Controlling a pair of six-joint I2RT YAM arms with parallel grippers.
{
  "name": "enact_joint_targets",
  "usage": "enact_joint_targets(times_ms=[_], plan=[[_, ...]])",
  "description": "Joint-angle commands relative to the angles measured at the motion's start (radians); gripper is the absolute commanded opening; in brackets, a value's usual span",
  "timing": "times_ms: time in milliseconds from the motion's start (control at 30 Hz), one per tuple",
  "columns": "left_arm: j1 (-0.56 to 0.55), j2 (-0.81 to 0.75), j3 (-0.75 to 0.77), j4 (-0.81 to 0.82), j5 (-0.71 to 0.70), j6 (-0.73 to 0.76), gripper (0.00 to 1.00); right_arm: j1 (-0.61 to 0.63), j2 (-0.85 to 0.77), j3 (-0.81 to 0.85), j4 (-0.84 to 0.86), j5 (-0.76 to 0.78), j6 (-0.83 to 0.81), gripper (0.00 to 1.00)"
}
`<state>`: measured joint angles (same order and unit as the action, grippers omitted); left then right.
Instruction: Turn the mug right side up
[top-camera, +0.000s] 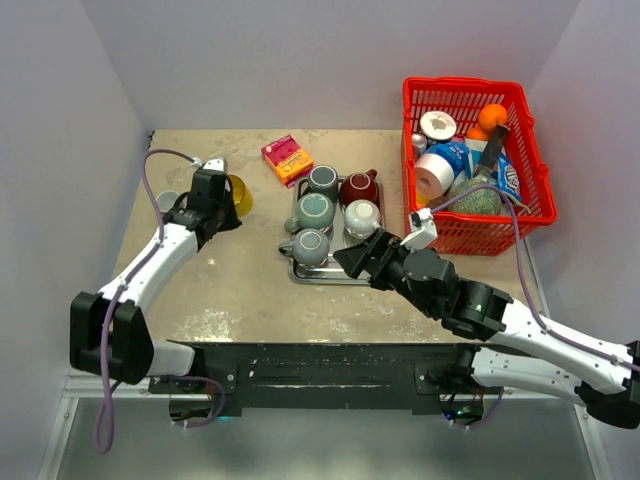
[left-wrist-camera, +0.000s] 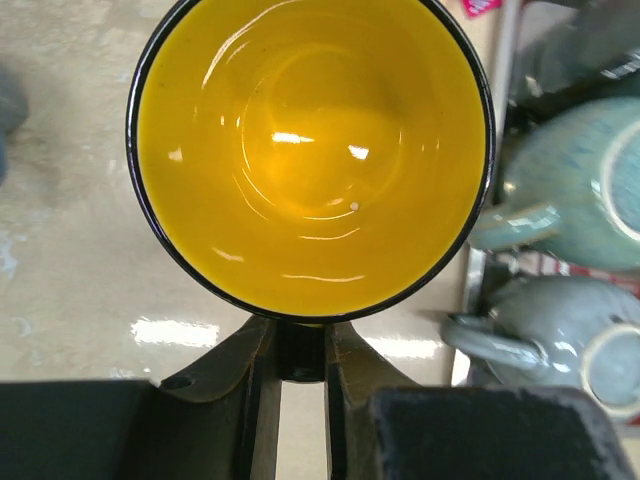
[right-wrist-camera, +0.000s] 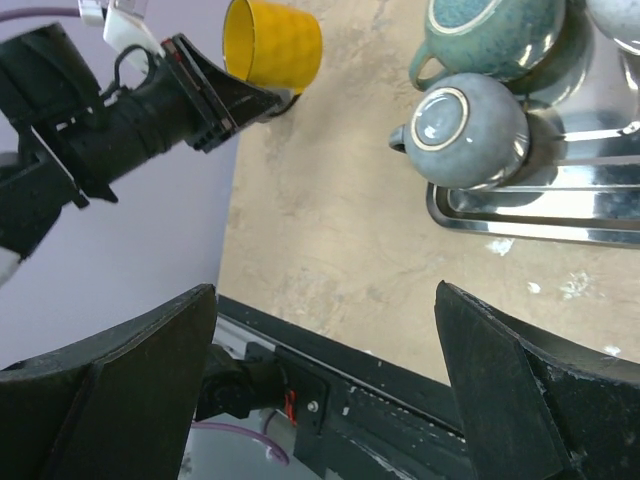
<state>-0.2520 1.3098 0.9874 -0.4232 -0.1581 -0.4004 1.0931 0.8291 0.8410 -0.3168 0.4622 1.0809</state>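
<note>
Reaching up along the worktop's left edge in the top view, the left arm bends at the elbow, and the left gripper carries the yellow mug tipped on its side, mouth away from the tray. The mug sits near the left edge, in the far half. The right arm stretches low and diagonal from the near right, and the right gripper is spread wide at the tray's near right corner, holding nothing. A red basket fills the far right corner and a pink box lies by the far edge.

Left wrist now: the mug's glossy yellow inside faces straight at the camera, black rim all round. Both fingers are pinched tight on a black part just under the rim. Teal mugs stand off to the right.

Right wrist: its fingers gape far apart above the near edge. Beyond, the mug hangs sideways in the other gripper, and an upside-down grey mug sits in the tray.
</note>
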Motion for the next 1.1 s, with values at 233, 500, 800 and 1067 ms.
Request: enact_joint_targets(times_ms=[233, 500, 800, 1067], plan=[[0.166, 0.232, 0.162, 0.164, -0.089, 0.029, 0.00, 0.001, -0.090, -0.028, -0.088, 0.099, 0.070, 0.94], [0.184, 0.354, 0.218, 0.154, -0.138, 0.049, 0.00, 0.001, -0.133, -0.049, -0.102, 0.108, 0.082, 0.94], [0.189, 0.462, 0.304, 0.095, -0.167, 0.075, 0.00, 0.001, -0.116, -0.052, -0.082, 0.084, 0.080, 0.94], [0.200, 0.539, 0.381, 0.032, -0.136, 0.100, 0.15, 0.001, -0.104, -0.057, -0.074, 0.073, 0.090, 0.94]])
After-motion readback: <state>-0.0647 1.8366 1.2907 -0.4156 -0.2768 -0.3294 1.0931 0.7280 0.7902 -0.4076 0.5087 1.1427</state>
